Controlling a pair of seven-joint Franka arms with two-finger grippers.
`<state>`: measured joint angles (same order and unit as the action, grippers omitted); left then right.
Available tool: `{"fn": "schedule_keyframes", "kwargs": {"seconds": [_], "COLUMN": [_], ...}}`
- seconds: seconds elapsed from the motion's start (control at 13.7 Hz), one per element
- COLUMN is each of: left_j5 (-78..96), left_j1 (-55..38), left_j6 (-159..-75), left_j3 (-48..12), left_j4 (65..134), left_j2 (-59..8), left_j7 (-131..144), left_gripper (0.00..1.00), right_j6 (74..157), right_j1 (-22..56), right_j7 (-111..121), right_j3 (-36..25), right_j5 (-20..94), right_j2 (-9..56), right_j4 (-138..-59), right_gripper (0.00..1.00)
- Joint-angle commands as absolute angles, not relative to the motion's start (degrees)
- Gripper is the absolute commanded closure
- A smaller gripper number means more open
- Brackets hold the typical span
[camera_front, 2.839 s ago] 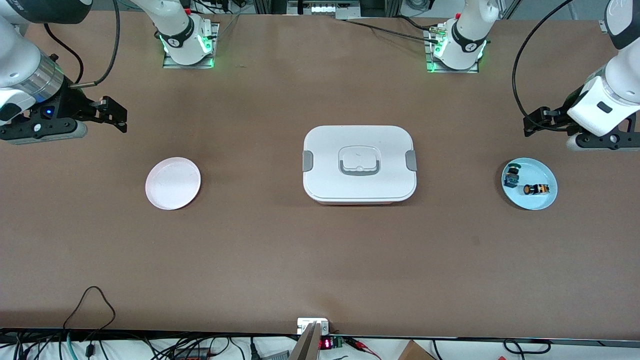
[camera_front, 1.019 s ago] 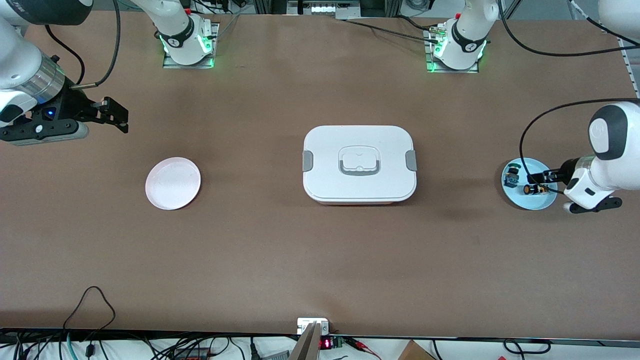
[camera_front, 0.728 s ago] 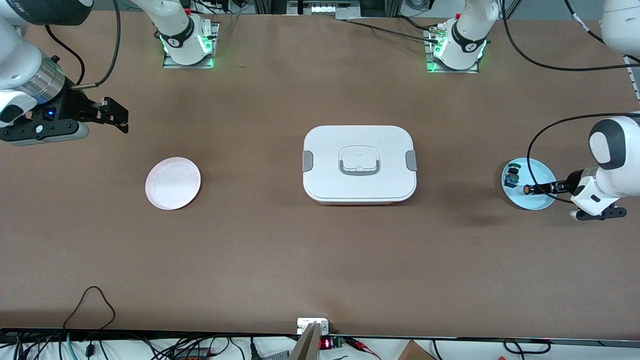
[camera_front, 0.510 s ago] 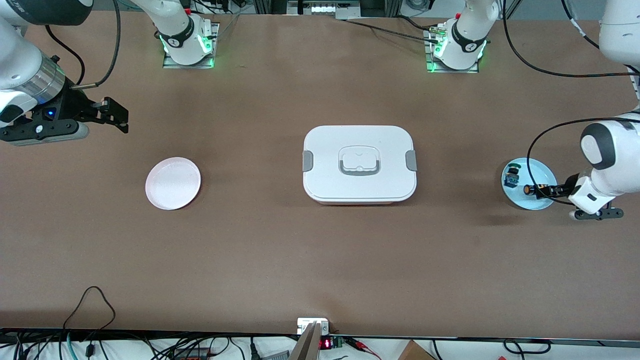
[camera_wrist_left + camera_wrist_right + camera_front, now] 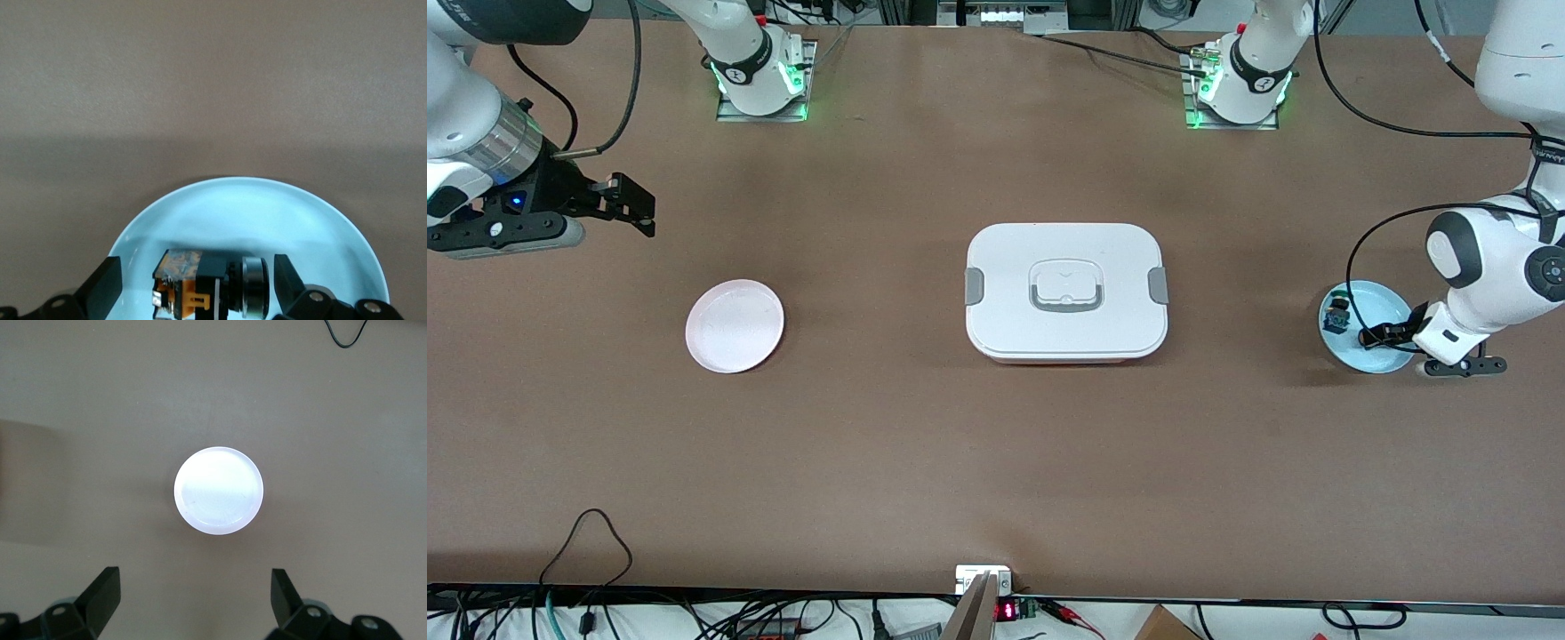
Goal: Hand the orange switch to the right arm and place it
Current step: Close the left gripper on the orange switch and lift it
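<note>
The orange switch [image 5: 207,288], black with orange parts and a silver ring, lies on its side on the light blue plate [image 5: 253,210] at the left arm's end of the table. My left gripper [image 5: 197,288] is low over that plate [image 5: 1392,304], open, one finger [image 5: 107,288] on each side of the switch with small gaps. In the front view the left gripper [image 5: 1376,336] hides most of the switch. My right gripper [image 5: 633,209] waits open in the air at the right arm's end of the table, with the pink plate [image 5: 219,489] below it.
A small blue-and-green switch [image 5: 1336,309] sits on the same blue plate, toward the table's middle from the left gripper. A white lidded box [image 5: 1065,291] with a handle stands at the table's centre. The pink plate [image 5: 735,325] lies toward the right arm's end.
My left gripper has swung down onto the blue plate and turned until its open fingers straddle the orange switch. The right arm has not moved.
</note>
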<state>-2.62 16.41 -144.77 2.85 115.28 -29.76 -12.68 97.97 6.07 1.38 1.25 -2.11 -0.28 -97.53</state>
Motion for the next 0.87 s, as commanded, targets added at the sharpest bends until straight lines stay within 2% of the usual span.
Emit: {"fn": "schedule_keyframes", "kwargs": {"seconds": [0.0, 0.29, 0.44, 0.58, 0.73, 0.8], "left_j5": [-2.1, -2.1, -2.1, -2.1, -2.1, -2.1], "left_j1": [17.3, 17.2, 17.3, 17.2, 17.1, 17.1], "left_j6": [-144.1, -144.1, -144.1, -144.0, -143.6, -142.6], "left_j3": [1.9, 1.9, 1.9, 1.9, 1.9, 1.9], "left_j4": [116.9, 117.8, 117.8, 118.2, 118.0, 117.6], "left_j2": [-28.1, -28.3, -28.5, -28.6, -28.6, -28.5], "left_j7": [-13.1, -13.3, -13.6, -13.4, -14.1, -14.3], "left_gripper": [0.0, 0.0, 0.07, 0.24, 0.56, 0.63], "right_j6": [97.9, 97.9, 98.0, 98.0, 98.0, 98.0], "right_j1": [6.1, 6.1, 6.2, 7.3, 7.2, 7.1], "right_j7": [1.3, 1.2, 1.4, 1.4, 1.4, 1.4], "right_j3": [1.3, 1.3, 1.4, 1.3, 1.3, 1.3], "right_j5": [-1.5, -1.4, -1.6, -2.1, -2.1, -2.0], "right_j2": [-0.2, -0.2, -0.2, -0.2, -0.2, -0.2], "right_j4": [-96.8, -96.8, -96.8, -96.8, -96.8, -96.8], "right_gripper": [0.0, 0.0, 0.0, 0.0, 0.0, 0.0]}}
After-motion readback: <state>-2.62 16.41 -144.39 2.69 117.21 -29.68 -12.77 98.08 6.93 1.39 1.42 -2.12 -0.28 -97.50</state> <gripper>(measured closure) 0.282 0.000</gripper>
